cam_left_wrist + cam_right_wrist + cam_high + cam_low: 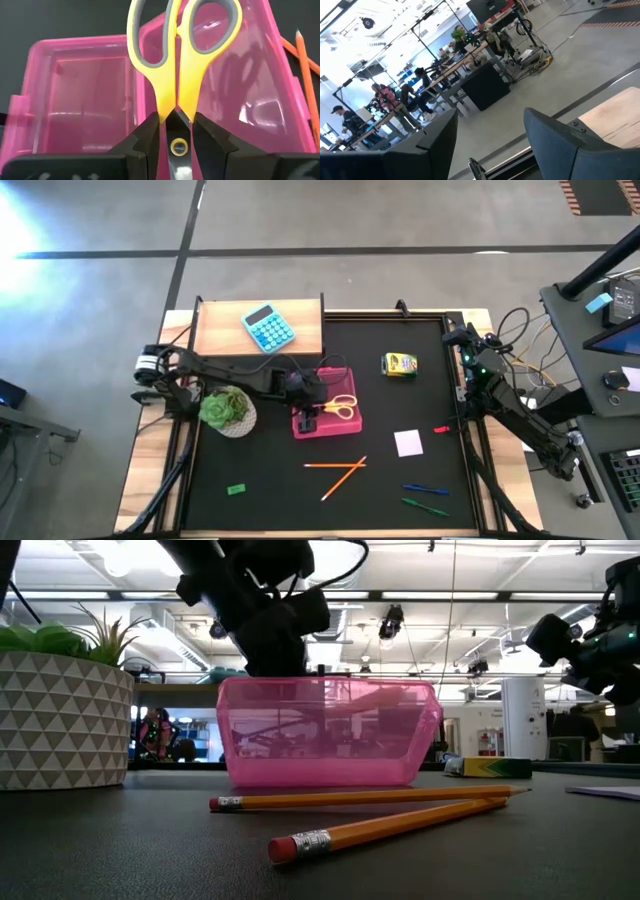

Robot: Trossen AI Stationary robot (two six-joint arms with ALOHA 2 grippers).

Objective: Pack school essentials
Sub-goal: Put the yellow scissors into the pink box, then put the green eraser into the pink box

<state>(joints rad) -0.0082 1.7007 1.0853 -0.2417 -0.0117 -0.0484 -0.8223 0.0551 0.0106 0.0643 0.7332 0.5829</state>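
My left gripper (316,410) is shut on the yellow-handled scissors (180,55) over the open pink box (330,405). In the low view the box (330,735) stands behind two orange pencils (380,812). On the black mat lie the pencils (340,470), a white note pad (408,442), a blue pen (425,489), a green pen (425,506) and a yellow crayon box (398,364). My right gripper (462,338) is open and empty at the table's far right edge; its fingers stand apart in the right wrist view (490,120). My left gripper pinches the scissors between its two fingers (150,137) at the pivot (178,146), just below the handles. The fingers lie along the scissors, and the grey-lined handle loops (210,25) point away from the gripper over the box. Whether the scissors touch the box does not show.
A potted green plant (228,410) stands left of the box, under my left arm. A light-blue calculator (268,328) lies on a wooden board at the far left. A small green block (236,489) and a small red thing (441,429) lie on the mat.
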